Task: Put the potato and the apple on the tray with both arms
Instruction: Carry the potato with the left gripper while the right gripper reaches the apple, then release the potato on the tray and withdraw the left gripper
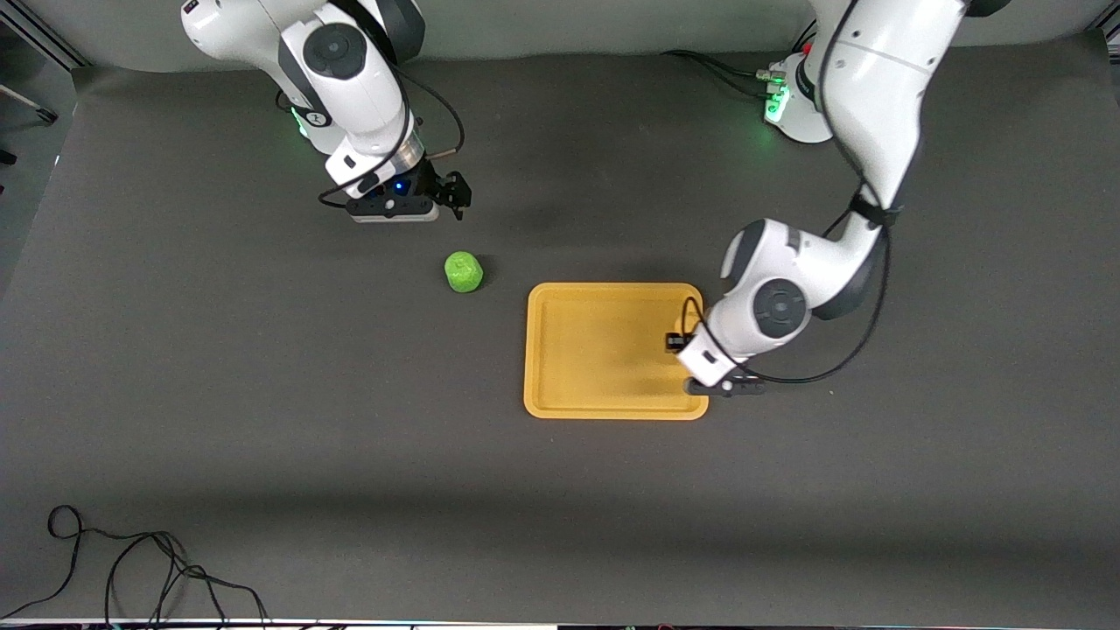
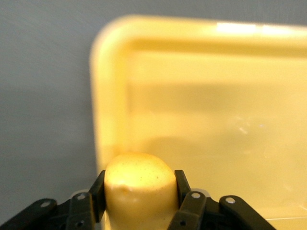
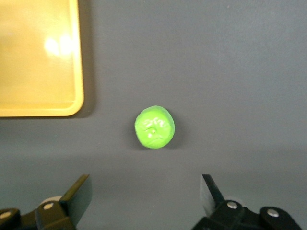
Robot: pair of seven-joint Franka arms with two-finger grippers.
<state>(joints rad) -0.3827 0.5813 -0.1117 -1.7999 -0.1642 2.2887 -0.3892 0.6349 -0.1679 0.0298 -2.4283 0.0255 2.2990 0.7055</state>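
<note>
The yellow-orange tray [image 1: 560, 350] lies on the dark table. My left gripper [image 1: 678, 343] is over the tray's end toward the left arm's end of the table. In the left wrist view it [image 2: 139, 191] is shut on the yellow-orange potato [image 2: 139, 184], held just above the tray floor [image 2: 216, 105] close to a corner. The arm hides the potato in the front view. The green apple [image 1: 464, 272] sits on the table beside the tray, toward the right arm's end. My right gripper [image 1: 455, 192] is open and empty over bare table next to the apple [image 3: 154, 127], jaws wide [image 3: 146, 196].
A tray corner shows in the right wrist view [image 3: 38, 96]. Loose black cables [image 1: 131, 569] lie at the table's front edge toward the right arm's end. More cables [image 1: 717, 70] run by the left arm's base.
</note>
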